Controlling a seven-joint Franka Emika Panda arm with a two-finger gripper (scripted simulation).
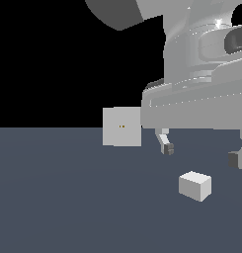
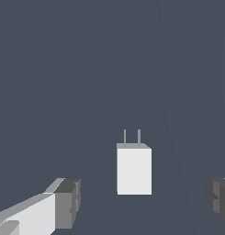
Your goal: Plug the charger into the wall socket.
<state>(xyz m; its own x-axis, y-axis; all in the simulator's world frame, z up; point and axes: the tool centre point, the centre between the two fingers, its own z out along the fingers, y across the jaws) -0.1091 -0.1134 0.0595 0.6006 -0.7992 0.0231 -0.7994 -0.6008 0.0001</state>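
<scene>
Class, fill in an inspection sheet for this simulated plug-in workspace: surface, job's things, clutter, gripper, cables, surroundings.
Surface: flat dark blue-grey floor, bare apart from the items below.
Job's things: small white box-shaped charger lies on the floor, two thin prongs visible in the wrist view; flat white square wall socket stands upright, two orange dots at its centre, apart from the charger.
Clutter: nothing seen.
Gripper: grey gripper open, above the charger, holding nothing.
Cables: nothing seen.
Surroundings: black background.

Exterior view: low, close behind the arm, facing across the dark slate-blue floor (image 1: 53, 197) toward the flat upright white square panel (image 1: 122, 127) left of frame centre. Wrist view: straight down on the small white box-shaped block (image 2: 134, 170) with two thin prongs. Shared: that block (image 1: 195, 186), floor, dark-padded fingertips (image 2: 68, 202) at lower corners.
</scene>
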